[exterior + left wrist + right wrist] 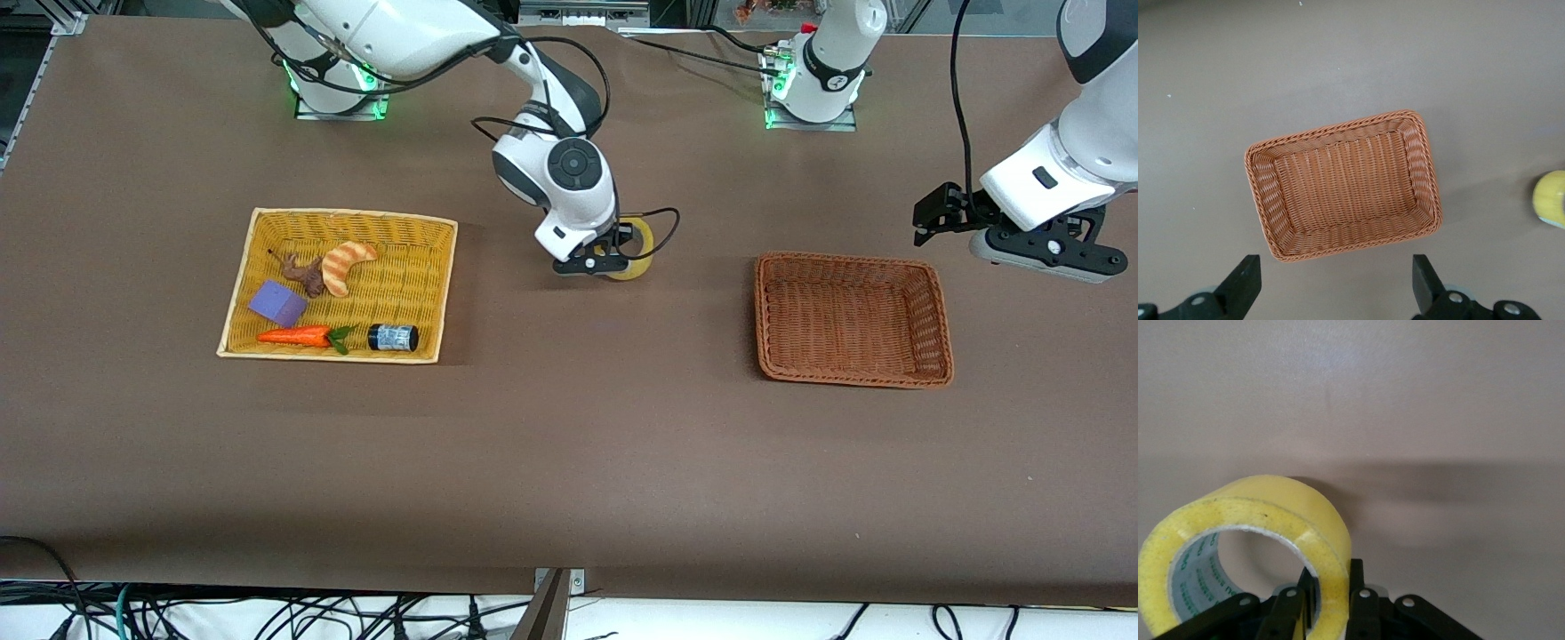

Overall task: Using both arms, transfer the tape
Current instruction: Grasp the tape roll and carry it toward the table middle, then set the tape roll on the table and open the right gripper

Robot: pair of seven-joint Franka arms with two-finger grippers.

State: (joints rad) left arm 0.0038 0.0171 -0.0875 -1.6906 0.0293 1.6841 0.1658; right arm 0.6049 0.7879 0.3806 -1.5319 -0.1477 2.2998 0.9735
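Tape (633, 252) is pinched by the right gripper (594, 263) over bare table, roughly mid-table btwn the two baskets. In the right wrist view the roll (1245, 540) is tilted, its hole showing, w/ one finger (1361, 603) outside the yellow wall and the other inside the hole, so the jaws are clamped on the roll's wall. Can't tell whether the roll's bottom edge touches the table or hangs just above it.

Right arm (560, 169) reaches out from its base at its own end of the table and bends down to the roll.

Left gripper (942, 213) hangs in the air, fingers spread wide apart, nothing btwn them, just off the brown basket (852, 320) toward the left arm's end. Left arm waits there. Its wrist cam looks down on that basket (1338, 190), nothing in it, w/ a sliver of the yellow roll (1550, 199) at the frame's edge.

Yellow basket (338, 284) sits toward the right arm's end. In it: croissant (345, 265), brown root-like piece (307, 274), purple block (277, 303), carrot (298, 336), small dark jar (393, 338).
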